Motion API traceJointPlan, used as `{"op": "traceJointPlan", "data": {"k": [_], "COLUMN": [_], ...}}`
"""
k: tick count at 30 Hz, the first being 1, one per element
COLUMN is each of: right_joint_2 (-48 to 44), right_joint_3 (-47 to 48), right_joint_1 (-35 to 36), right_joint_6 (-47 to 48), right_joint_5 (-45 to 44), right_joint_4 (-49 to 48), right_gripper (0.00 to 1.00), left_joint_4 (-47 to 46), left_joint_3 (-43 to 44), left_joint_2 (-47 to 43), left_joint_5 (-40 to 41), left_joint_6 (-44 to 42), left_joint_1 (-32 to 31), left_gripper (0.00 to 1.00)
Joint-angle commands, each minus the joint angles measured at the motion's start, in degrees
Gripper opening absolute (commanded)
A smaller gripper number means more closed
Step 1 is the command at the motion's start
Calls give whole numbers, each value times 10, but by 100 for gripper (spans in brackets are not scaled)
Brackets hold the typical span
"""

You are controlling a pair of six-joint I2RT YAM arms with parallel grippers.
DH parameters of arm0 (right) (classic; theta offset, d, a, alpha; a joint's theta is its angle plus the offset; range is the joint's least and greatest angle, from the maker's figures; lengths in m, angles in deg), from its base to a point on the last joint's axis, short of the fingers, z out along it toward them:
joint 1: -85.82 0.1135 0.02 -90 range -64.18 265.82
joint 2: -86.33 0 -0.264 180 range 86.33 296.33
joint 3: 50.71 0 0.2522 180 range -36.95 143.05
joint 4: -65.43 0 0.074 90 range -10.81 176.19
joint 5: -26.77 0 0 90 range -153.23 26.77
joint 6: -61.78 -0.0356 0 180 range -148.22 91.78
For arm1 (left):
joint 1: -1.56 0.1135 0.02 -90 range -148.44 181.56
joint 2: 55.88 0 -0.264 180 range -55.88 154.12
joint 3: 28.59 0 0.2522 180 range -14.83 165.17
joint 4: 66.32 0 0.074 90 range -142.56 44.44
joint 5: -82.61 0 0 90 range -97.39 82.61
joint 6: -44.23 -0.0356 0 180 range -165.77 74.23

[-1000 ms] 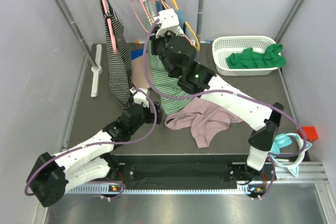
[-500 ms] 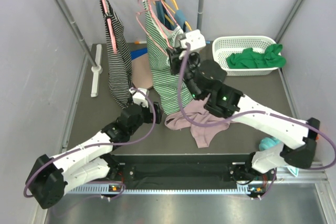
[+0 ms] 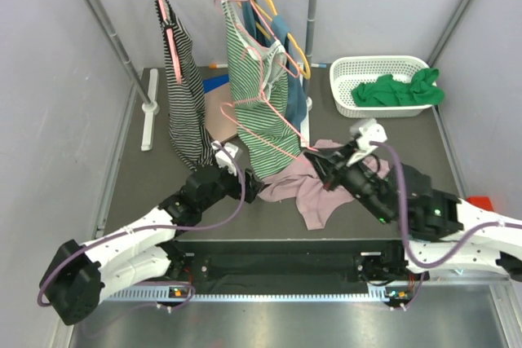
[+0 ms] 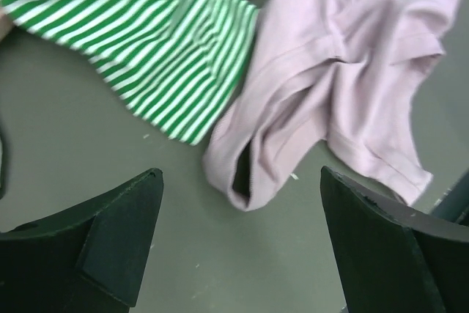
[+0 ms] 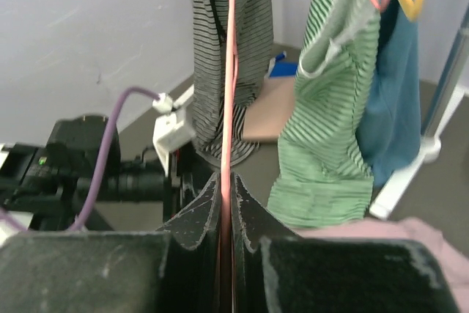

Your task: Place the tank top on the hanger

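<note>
Claws first: my right claw (image 5: 226,190) is clamped tight on the thin pink hanger (image 5: 231,71), holding it up in front of the hanging green-striped top (image 5: 330,108). My left claw (image 4: 238,251) hangs wide open near the tank top (image 4: 344,64), which lies crumpled on the counter (image 4: 80,152), touching that striped hem.

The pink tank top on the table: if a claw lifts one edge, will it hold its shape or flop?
Probably flop: the tank top lies crumpled in soft folds, so it should drape limply. It looks thin, so likely light. A push would probably bunch it rather than slide it.
</note>
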Motion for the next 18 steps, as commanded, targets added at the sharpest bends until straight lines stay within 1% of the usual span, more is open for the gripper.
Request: {"op": "traceJointPlan", "data": {"k": [1, 2, 3, 4, 6, 10, 13, 18], "right_joint_2": [-91, -103, -116, -144, -168, -216, -233, -250], "right_joint_3": [-30, -42, -47, -51, -61, -67, -65, -64], "right_joint_1": [20, 21, 21, 22, 21, 22, 22, 21], "right_joint_6": [-94, -112, -120, -125, -134, -140, -141, -142], "right_joint_5": [-16, -16, -16, -16, -24, -48, -64, -82], "right_joint_4": [121, 149, 161, 170, 196, 231, 258, 275], "right_gripper": [0, 0, 0, 0, 0, 0, 0, 0], "left_joint_4": [-87, -85, -82, -81, -86, -98, -111, -124], "left_joint_3": [-9, -6, 2, 5, 10, 11, 8, 11], "left_joint_2": [43, 56, 83, 96, 126, 156, 168, 193], "left_joint_5": [-81, -77, -74, -73, -71, -59, -54, -62], "left_joint_6": [-20, -19, -19, -17, -12, 4, 16, 24], "left_joint_1": [-2, -2, -3, -2, -3, -3, -4, -6], "left_gripper": [91, 88, 88, 87, 86, 84, 80, 74]}}
